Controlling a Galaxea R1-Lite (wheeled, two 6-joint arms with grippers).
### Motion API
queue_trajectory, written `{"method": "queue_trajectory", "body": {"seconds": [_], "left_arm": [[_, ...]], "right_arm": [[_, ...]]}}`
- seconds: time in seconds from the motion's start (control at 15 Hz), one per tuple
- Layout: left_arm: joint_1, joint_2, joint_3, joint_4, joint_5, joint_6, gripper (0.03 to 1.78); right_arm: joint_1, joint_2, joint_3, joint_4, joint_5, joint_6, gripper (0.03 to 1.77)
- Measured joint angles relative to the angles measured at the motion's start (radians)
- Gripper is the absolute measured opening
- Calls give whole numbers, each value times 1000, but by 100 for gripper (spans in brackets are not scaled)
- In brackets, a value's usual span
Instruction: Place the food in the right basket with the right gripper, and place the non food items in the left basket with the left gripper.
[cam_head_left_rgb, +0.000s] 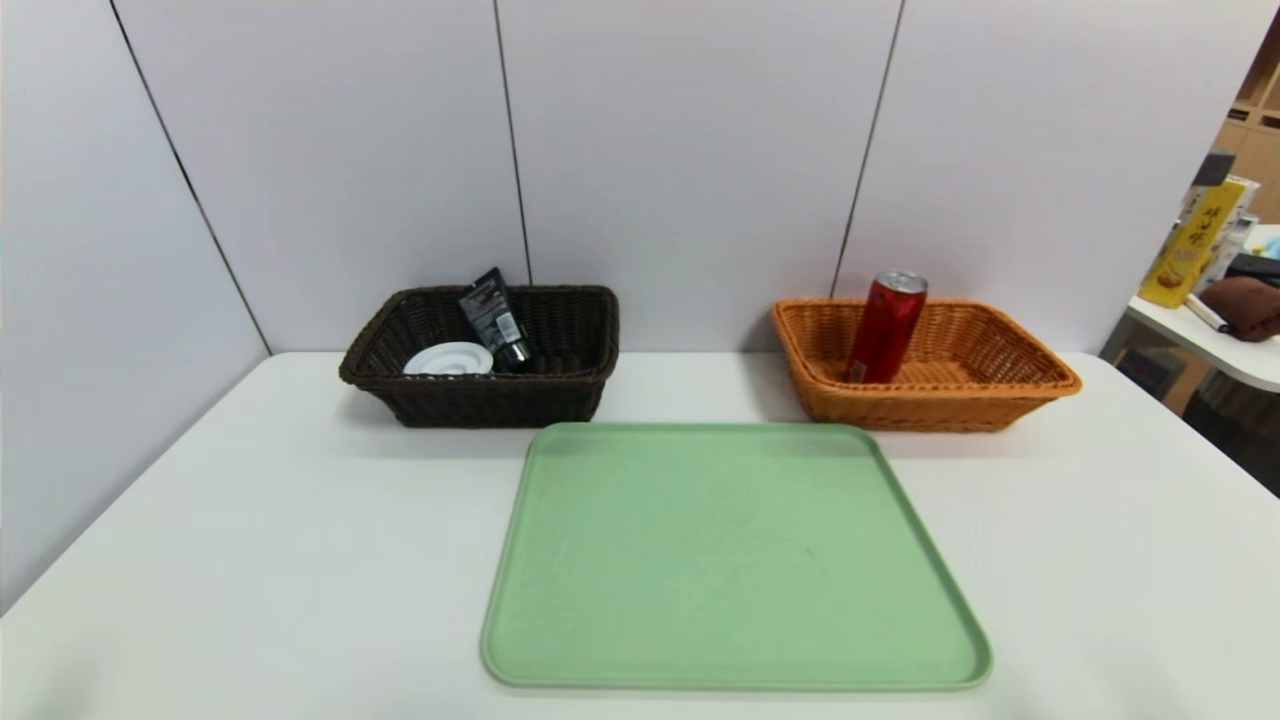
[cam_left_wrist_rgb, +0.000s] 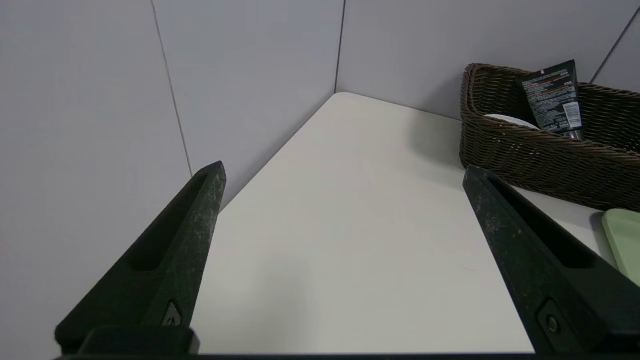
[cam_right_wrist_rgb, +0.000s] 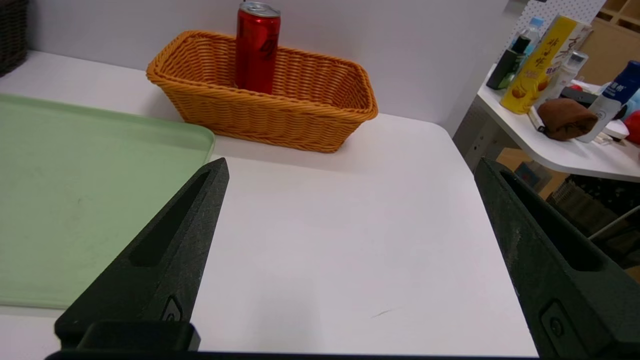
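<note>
The red can (cam_head_left_rgb: 886, 327) (cam_right_wrist_rgb: 257, 47) leans inside the orange right basket (cam_head_left_rgb: 1010, 395) (cam_right_wrist_rgb: 280, 117) at the back right. In the dark brown left basket (cam_head_left_rgb: 480, 405) (cam_left_wrist_rgb: 530, 160) at the back left, the black tube (cam_head_left_rgb: 494, 318) (cam_left_wrist_rgb: 552, 97) leans against the rear wall beside the white roll (cam_head_left_rgb: 448, 359) (cam_left_wrist_rgb: 510, 120). Neither arm shows in the head view. My left gripper (cam_left_wrist_rgb: 344, 172) is open over bare table, well short of the dark basket. My right gripper (cam_right_wrist_rgb: 350, 167) is open too, over bare table short of the orange basket. Nothing lies between either pair of fingers.
A green tray (cam_head_left_rgb: 735, 560) (cam_right_wrist_rgb: 70, 200) (cam_left_wrist_rgb: 625, 240) lies in the middle of the white table (cam_head_left_rgb: 250, 540), in front of both baskets. Grey wall panels close off the back and left. Off the right edge stands a side table (cam_head_left_rgb: 1215, 350) (cam_right_wrist_rgb: 550, 155) with bottles and boxes.
</note>
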Motion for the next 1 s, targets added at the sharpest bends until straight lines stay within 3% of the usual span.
{"method": "queue_trajectory", "body": {"seconds": [0.33, 0.73, 1.0], "left_arm": [[5, -66, 44, 5, -112, 19, 169], [11, -144, 117, 3, -128, 25, 169], [8, -194, 146, 11, -176, 32, 169]], "right_arm": [[4, -59, 39, 4, 27, -3, 170], [6, -130, 48, 60, 53, -6, 170], [5, -177, 75, 73, 64, -5, 170]]}}
